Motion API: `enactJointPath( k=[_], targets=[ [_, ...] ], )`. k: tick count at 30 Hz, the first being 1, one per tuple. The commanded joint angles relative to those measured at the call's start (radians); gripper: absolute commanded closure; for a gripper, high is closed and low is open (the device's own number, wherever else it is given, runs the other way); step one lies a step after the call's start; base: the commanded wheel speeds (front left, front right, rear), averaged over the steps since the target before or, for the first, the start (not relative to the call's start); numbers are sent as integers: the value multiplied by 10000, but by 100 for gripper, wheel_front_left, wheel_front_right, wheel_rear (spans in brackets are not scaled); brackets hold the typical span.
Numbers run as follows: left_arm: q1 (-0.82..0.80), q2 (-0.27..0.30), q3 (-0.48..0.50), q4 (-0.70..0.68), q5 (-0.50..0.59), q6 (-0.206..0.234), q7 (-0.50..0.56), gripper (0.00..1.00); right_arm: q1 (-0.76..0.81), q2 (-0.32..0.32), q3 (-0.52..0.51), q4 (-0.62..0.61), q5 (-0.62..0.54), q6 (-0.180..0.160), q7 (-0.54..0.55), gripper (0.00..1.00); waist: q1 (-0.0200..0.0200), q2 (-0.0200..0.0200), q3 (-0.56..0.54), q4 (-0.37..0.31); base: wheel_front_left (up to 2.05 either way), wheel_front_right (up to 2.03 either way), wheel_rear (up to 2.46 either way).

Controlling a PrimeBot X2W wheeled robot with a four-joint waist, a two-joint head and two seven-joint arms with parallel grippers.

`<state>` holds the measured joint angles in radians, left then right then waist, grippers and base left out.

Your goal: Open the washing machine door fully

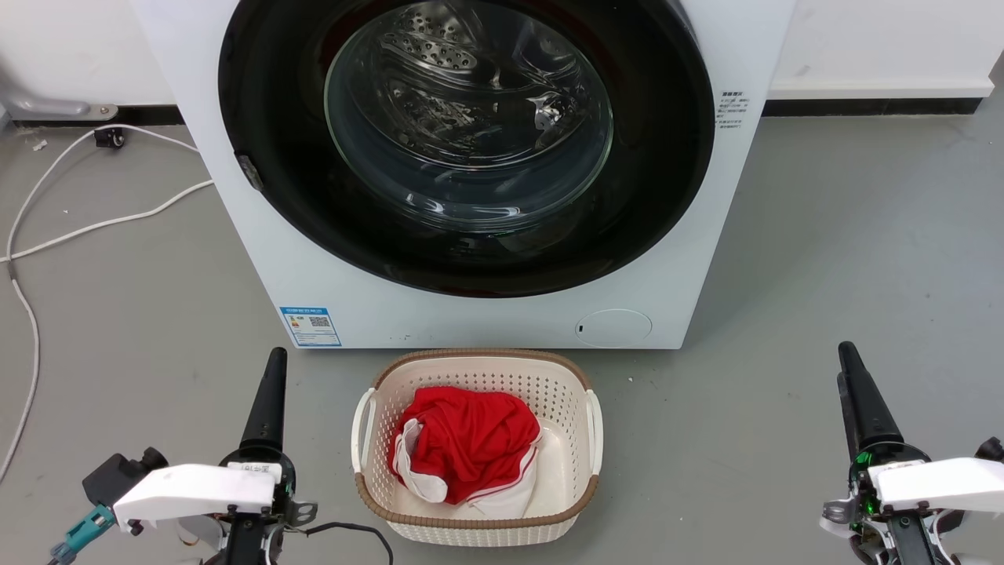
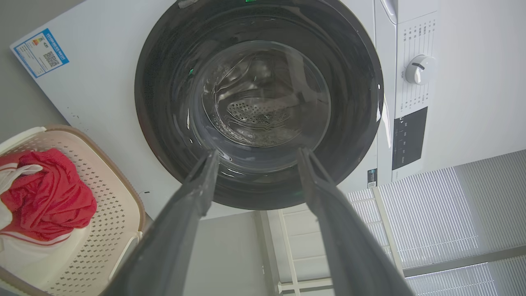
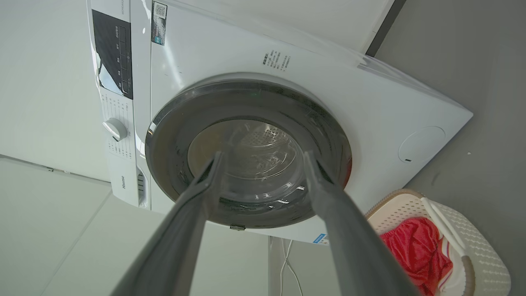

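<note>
The washing machine door (image 1: 467, 149) seems closed, with the left gripper (image 2: 258, 151) and right gripper (image 3: 264, 153) both spread apart before it

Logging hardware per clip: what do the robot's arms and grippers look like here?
Both the left gripper and right gripper have two long, dark, tapering fingers on a black round base, behind it a white angular shell. The left arm carries a teal plug and a black cable; the right shows green glints by the base.
</note>
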<state>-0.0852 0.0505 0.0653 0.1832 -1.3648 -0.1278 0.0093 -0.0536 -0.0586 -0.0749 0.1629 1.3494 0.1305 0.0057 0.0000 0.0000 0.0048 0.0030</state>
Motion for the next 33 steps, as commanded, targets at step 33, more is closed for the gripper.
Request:
enactJointPath(
  k=[33],
  targets=[
    [-393,23,-586,-858,6653,221,-1232,0,483,35,346,-1455,-7417,2,-888,0,0,0,30,101,0,0,0]
  ],
)
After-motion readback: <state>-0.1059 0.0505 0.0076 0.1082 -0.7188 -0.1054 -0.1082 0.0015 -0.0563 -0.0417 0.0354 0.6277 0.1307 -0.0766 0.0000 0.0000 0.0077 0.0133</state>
